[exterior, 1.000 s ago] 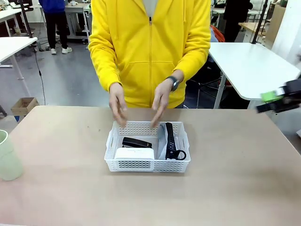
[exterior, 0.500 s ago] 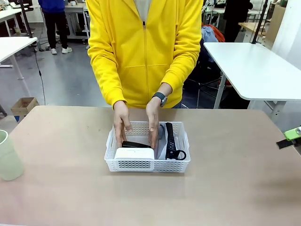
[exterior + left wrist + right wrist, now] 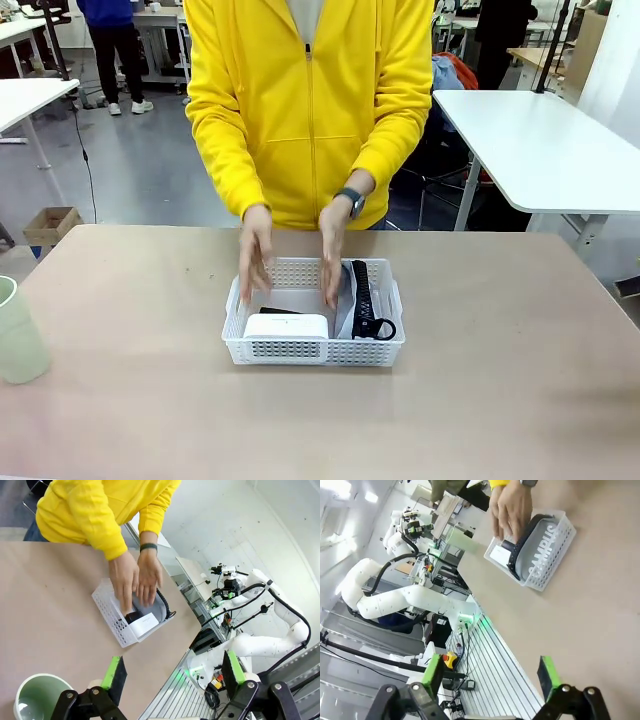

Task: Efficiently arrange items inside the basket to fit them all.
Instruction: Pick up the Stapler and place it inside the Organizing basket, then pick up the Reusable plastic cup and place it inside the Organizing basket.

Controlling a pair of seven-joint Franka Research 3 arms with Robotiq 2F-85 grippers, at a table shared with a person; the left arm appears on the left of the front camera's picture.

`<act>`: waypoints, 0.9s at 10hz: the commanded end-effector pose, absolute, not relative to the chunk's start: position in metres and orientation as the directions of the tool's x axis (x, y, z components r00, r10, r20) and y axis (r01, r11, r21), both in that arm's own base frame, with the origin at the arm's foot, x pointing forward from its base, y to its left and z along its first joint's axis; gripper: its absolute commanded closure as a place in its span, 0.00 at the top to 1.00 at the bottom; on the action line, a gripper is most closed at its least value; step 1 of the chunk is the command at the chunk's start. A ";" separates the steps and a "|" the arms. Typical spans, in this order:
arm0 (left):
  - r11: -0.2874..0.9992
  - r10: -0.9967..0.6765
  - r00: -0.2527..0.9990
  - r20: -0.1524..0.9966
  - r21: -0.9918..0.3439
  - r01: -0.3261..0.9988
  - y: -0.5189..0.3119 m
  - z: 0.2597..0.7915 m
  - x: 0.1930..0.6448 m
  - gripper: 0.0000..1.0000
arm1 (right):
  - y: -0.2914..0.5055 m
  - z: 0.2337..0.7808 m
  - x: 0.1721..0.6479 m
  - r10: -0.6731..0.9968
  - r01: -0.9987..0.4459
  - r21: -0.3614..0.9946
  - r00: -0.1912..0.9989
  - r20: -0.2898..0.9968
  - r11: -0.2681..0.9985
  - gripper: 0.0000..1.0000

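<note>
1. Both of the person's hands, the picture-left hand (image 3: 255, 255) and the picture-right hand (image 3: 333, 258), have risen out of the basket (image 3: 313, 352) since half a second ago. They hover blurred over its far half, fingers loose and gripping nothing.
2. Moulded white plastic with lattice walls, the basket sits mid-frame on the matte tan table (image 3: 500, 400), its long axis running left to right.
3. Inside, the smooth white box (image 3: 286, 326) lies flat in the near left corner, parallel to the front wall. The black stapler (image 3: 278, 311) lies just behind it on the same heading (mostly hidden).
4. The grey fabric pouch (image 3: 346, 318) stands on edge at the right end, long axis near to far. Its black band (image 3: 361, 295) runs the same way, looped at the near end.
5. The pale green cup (image 3: 14, 335) stands upright at the frame's left edge, well apart from the basket.
6. The left gripper (image 3: 172, 670) and right gripper (image 3: 490, 672) are both spread wide, with nothing between the green pads.
</note>
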State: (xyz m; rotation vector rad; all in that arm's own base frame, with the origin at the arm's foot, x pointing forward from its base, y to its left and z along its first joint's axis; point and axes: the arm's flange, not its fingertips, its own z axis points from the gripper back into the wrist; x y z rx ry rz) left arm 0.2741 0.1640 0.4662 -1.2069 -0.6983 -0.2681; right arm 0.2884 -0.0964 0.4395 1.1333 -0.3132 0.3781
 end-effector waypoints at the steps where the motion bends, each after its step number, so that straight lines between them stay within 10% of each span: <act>1: 0.341 0.179 0.758 0.627 -0.762 0.550 0.163 0.470 0.274 1.00 | -0.093 0.442 0.289 0.115 -0.426 0.830 0.903 0.413 0.360 1.00; 9: 0.341 0.179 0.758 0.627 -0.762 0.550 0.163 0.470 0.274 1.00 | -0.093 0.442 0.289 0.115 -0.426 0.830 0.903 0.413 0.360 1.00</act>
